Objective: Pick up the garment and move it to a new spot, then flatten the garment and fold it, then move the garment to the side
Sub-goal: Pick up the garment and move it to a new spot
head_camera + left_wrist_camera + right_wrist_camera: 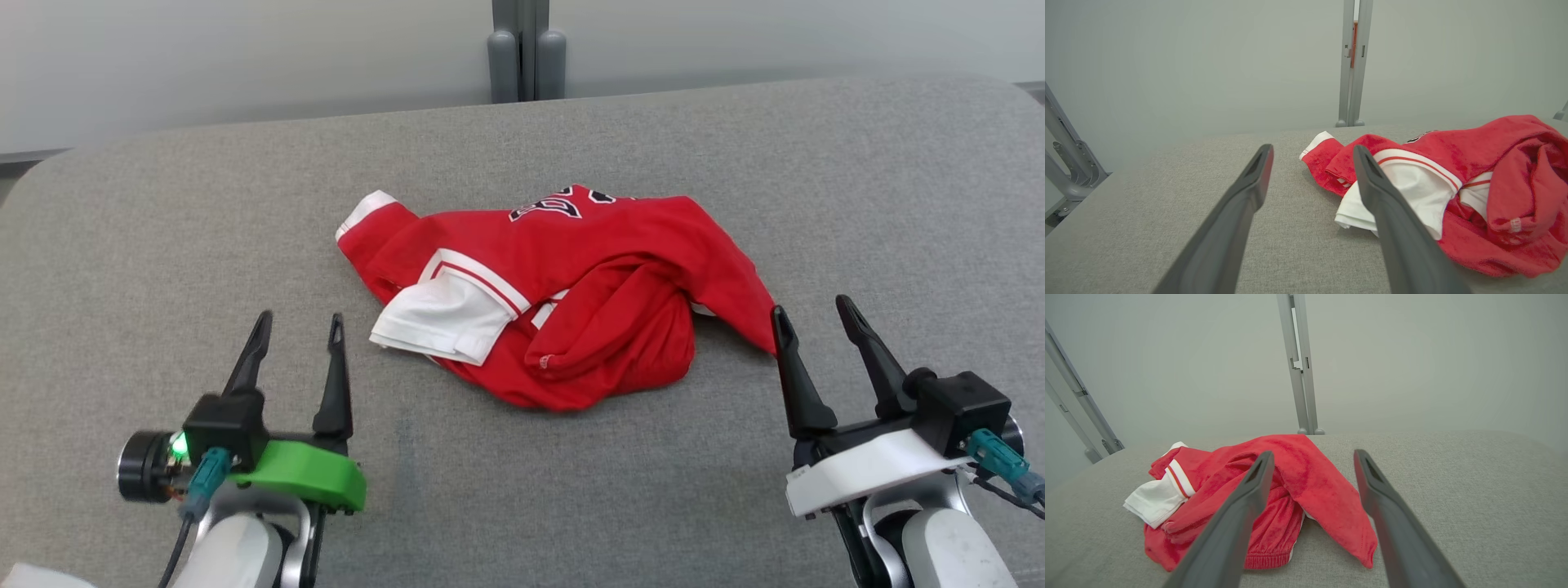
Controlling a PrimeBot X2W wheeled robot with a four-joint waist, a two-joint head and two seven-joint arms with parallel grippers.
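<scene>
The garment (571, 278) is a red jersey with white trim and dark lettering, lying crumpled in a heap mid-table. From the left wrist view the garment (1474, 183) spreads to the right of the fingers; from the right wrist view the garment (1274, 490) lies ahead and left. My left gripper (298, 327) stands open near the table's front left, short of the white hem, with nothing between its fingers. Over at the front right, my right gripper (812, 314) is open too, its inner finger close beside the garment's right tip.
The grey fabric-covered table (163, 245) stretches wide on all sides of the heap. A grey metal post (526, 49) rises behind the far edge against a pale wall. More metal frame (1065, 155) stands off the table's left end.
</scene>
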